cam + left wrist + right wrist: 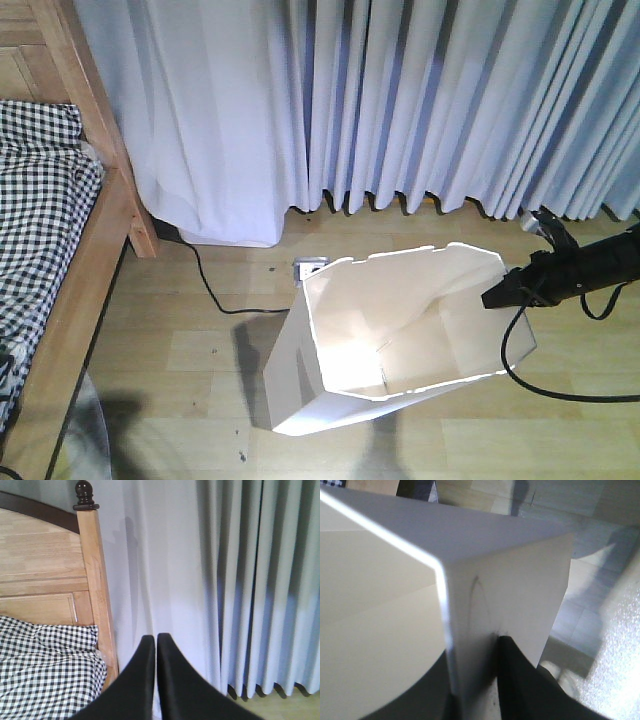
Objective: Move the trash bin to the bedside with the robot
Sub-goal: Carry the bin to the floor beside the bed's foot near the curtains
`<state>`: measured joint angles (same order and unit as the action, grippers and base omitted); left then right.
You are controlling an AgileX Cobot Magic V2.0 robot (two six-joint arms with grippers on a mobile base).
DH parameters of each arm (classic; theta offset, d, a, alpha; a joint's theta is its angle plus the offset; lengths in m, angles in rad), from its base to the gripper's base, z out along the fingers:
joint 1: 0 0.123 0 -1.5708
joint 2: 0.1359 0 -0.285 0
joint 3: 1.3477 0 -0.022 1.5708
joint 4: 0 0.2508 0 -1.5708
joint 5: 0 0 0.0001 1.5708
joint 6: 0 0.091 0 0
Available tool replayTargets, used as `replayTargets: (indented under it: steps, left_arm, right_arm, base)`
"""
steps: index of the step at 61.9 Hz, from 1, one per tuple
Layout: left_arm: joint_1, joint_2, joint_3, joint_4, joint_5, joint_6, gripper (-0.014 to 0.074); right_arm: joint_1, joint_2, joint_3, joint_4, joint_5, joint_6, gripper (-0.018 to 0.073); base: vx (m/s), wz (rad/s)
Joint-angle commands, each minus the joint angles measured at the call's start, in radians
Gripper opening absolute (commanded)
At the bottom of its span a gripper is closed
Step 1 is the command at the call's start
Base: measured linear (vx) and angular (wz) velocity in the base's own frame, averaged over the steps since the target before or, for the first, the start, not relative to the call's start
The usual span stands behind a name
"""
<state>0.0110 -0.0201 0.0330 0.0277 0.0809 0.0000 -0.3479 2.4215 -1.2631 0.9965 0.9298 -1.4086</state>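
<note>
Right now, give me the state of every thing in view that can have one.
trash bin, open-topped, nothing seen inside, apart from the bed
right gripper, shut on the trash bin's rim
left gripper, shut, holding nothing
curtains, drawn closed
bed, covered with checked bedding
</note>
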Motion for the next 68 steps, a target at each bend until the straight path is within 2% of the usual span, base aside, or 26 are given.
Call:
replayTargets:
  steps: [1,68]
  left_arm:
    - [-0.006,-0.008,0.012,-0.009,-0.075,-0.014,-0.0006]
    - [-0.006,-0.008,0.012,-0.009,-0.075,-0.014,-0.0006]
  right_arm:
    - [-0.002,-0.079,-0.012,0.128,0.238,0.012,-0.0004]
    - [-0.002,-0.079,-0.012,0.128,0.238,0.01,-0.0004]
  base:
    - [0.14,0.07]
    - [0.17,0.0]
